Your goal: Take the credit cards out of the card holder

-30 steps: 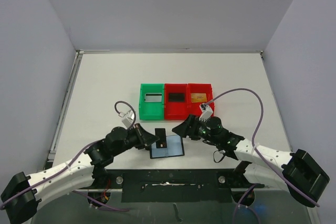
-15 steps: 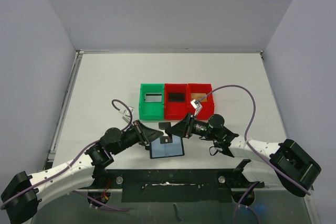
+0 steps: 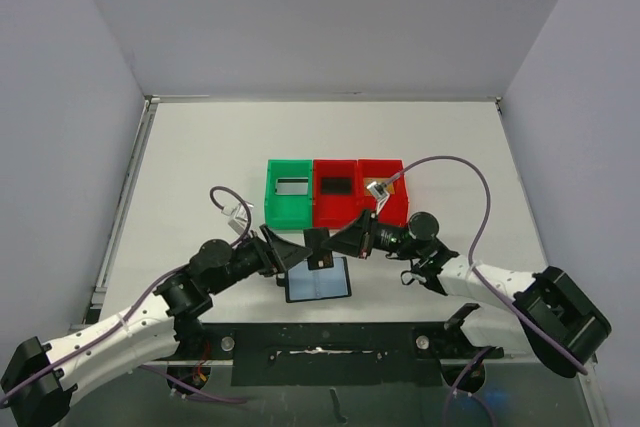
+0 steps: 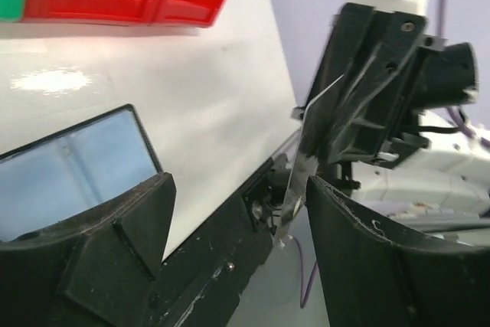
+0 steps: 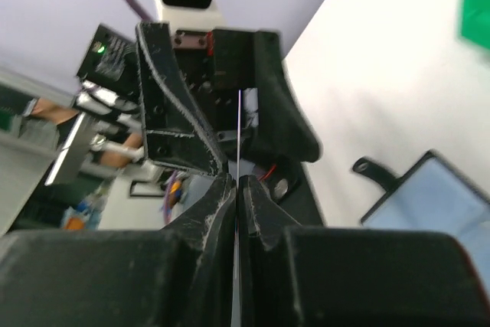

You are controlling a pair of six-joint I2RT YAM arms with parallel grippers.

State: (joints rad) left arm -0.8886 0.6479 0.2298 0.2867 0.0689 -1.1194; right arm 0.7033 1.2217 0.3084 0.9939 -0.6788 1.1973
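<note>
Right claw (image 3: pixel 332 244) pinched tight on a thin card (image 3: pixel 316 241), held up just above the open wallet (image 3: pixel 318 284) on the table (image 3: pixel 200 167); left claw (image 3: pixel 289 252) spread beside it. Three bins (image 3: pixel 336 213) each show a card already, so probably only this drop remains

We count one green bin (image 3: pixel 285 213) plus a middle red bin (image 3: pixel 335 215) and a right red bin (image 3: pixel 396 210), three in all. We count four cards: a greyish card (image 3: pixel 292 186), a black card (image 3: pixel 336 185), a tan-gold card (image 3: pixel 377 187) and a fourth card (image 3: pixel 317 242). There is one card holder (image 3: pixel 318 285) and two hands, the left hand (image 3: pixel 297 255) and the right hand (image 3: pixel 335 245).
</note>
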